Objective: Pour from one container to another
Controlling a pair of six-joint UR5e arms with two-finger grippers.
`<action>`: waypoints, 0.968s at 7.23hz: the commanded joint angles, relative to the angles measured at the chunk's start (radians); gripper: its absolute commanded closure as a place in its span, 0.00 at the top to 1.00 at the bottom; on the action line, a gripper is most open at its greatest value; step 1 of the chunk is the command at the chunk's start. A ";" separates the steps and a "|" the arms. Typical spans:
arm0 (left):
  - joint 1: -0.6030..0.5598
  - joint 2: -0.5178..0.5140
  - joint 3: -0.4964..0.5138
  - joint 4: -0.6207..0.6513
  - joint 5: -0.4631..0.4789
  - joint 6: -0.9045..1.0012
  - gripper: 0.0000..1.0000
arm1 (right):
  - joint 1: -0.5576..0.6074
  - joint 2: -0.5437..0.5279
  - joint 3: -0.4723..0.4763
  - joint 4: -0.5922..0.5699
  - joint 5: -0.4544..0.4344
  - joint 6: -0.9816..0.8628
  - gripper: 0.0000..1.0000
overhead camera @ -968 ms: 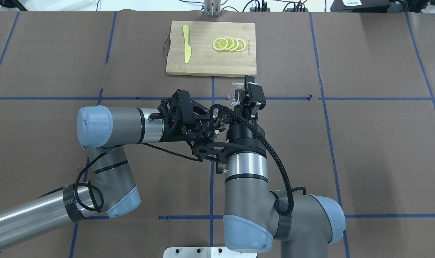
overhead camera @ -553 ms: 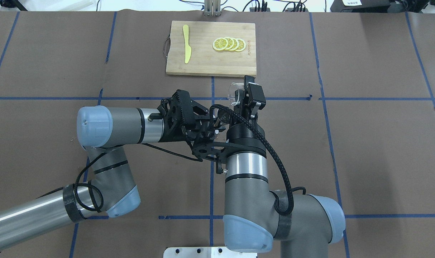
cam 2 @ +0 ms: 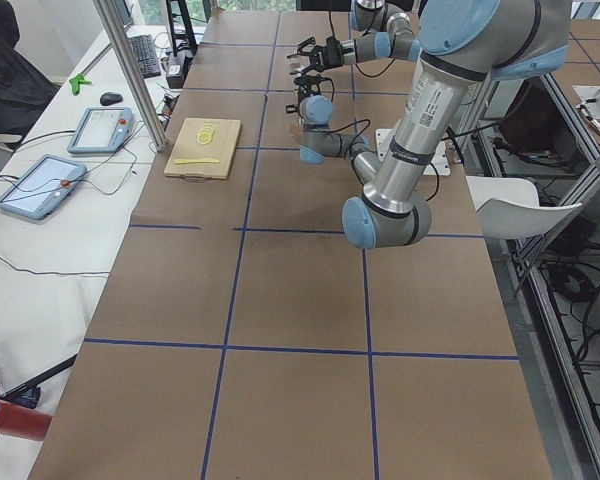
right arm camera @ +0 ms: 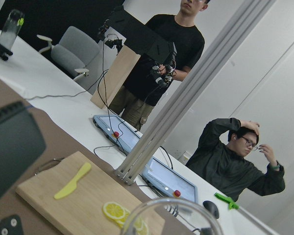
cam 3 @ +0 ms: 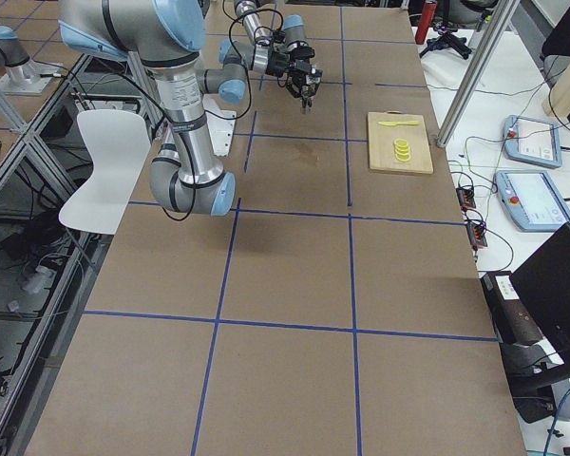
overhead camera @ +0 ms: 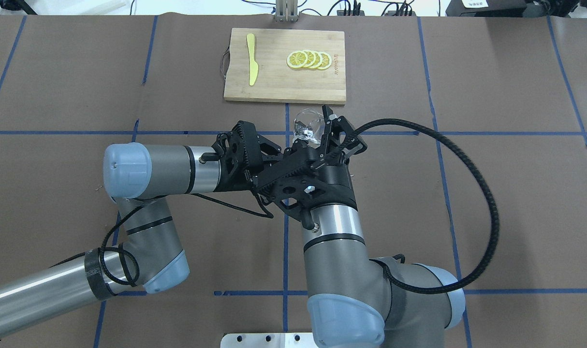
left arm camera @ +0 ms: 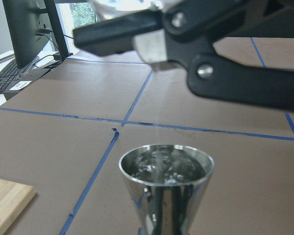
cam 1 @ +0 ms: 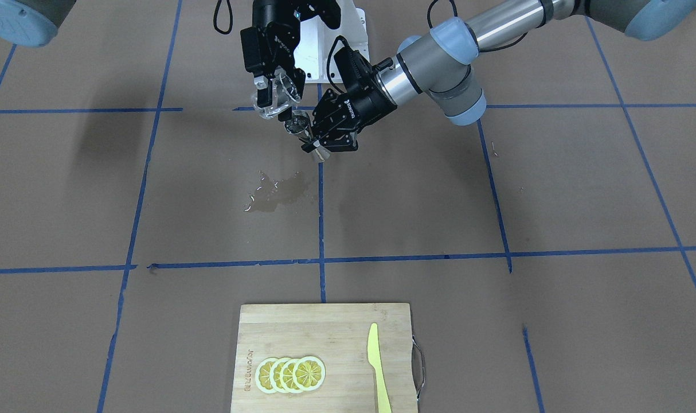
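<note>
My right gripper [cam 1: 269, 90] is shut on the small clear glass cup [cam 1: 283, 94], which is tilted with its lip toward the jigger. From above the cup [overhead camera: 305, 126] shows just ahead of the right wrist. The steel jigger [cam 1: 300, 126] sits just below the cup's lip, with my left gripper [cam 1: 316, 139] shut on its waist. In the left wrist view the jigger [left arm camera: 166, 188] stands upright with rippled liquid inside, and the right gripper's fingers [left arm camera: 196, 34] hang over it. The overhead view hides the jigger under the right wrist.
A wet spill [cam 1: 276, 192] darkens the brown paper below the grippers. At the far table edge lies a wooden cutting board [overhead camera: 285, 65] with lemon slices [overhead camera: 309, 59] and a yellow knife [overhead camera: 251, 58]. The right arm's cable [overhead camera: 467, 203] loops out to the right.
The right wrist has rolled, turning the glass cup back toward upright. Its cable has swung out to the right. The left arm has held still.
</note>
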 commanded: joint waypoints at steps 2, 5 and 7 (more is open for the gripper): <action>-0.002 0.003 0.000 -0.001 0.000 0.005 0.00 | 0.010 -0.109 0.145 0.035 0.083 0.412 0.00; -0.008 0.007 -0.017 -0.007 0.000 0.005 0.00 | 0.033 -0.277 0.182 0.037 0.093 0.465 0.00; -0.021 0.009 -0.072 -0.010 0.002 -0.022 0.00 | 0.042 -0.505 0.175 0.317 0.142 0.448 0.00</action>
